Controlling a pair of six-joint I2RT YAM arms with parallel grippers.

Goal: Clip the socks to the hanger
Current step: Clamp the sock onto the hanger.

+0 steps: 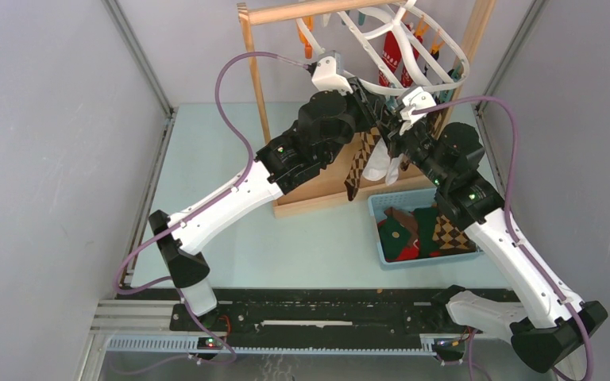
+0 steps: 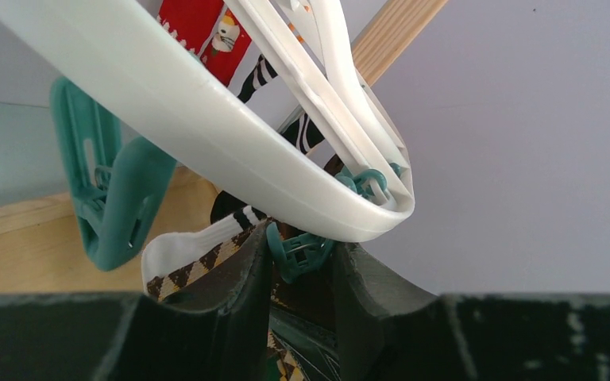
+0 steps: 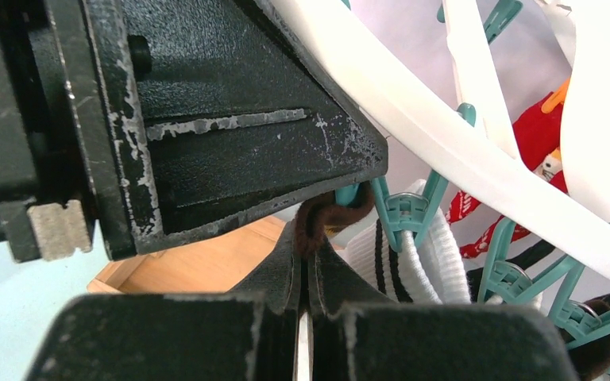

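Left gripper (image 2: 300, 243): fingers spread to either side of a teal clip (image 2: 302, 255), touching both its sides, just under the near rim of the hanger (image 2: 206, 103).
Right gripper (image 3: 308, 248): fingers pressed together, pinching the brown top edge of the argyle sock (image 3: 330, 216).
Argyle sock: its pinched edge is held up against the clip, right under the left gripper's fingertip; the rest hangs down below both grippers.
Hanger: hangs from the wooden rack (image 1: 318, 194) at the far side.
Other socks: red sock (image 1: 389, 51) and white sock (image 1: 377, 167) hang on the hanger; more lie in the blue bin (image 1: 397, 194), near right.
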